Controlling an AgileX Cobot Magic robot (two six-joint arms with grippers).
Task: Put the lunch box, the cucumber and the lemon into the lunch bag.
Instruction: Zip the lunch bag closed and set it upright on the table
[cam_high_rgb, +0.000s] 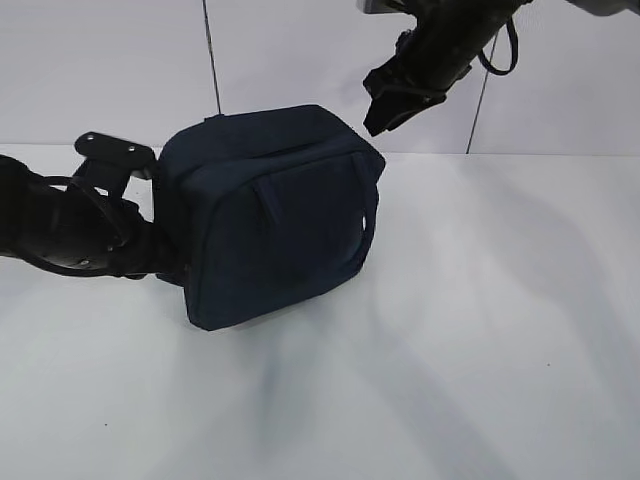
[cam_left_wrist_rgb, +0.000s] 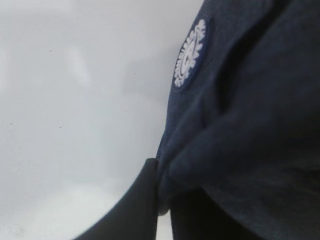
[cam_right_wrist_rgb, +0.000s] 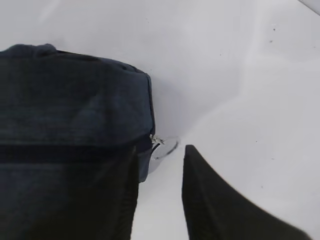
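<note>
Up close, the left gripper (cam_left_wrist_rgb: 159, 200) has its fingers pressed together, pinching a fold of the lunch bag (cam_high_rgb: 270, 215) near its round white logo (cam_left_wrist_rgb: 189, 52); the bag looks tipped on the white surface (cam_high_rgb: 480, 330), zipper apparently drawn shut. Soft, yielding fabric like this will probably sag and twist, so the ring pull (cam_right_wrist_rgb: 165, 147) or a handle seems the surer hold. Farther back, the right gripper (cam_high_rgb: 395, 100) hangs above the bag with fingers parted, holding nothing. No lunch box, cucumber or lemon is visible; nothing else stands in the way.
</note>
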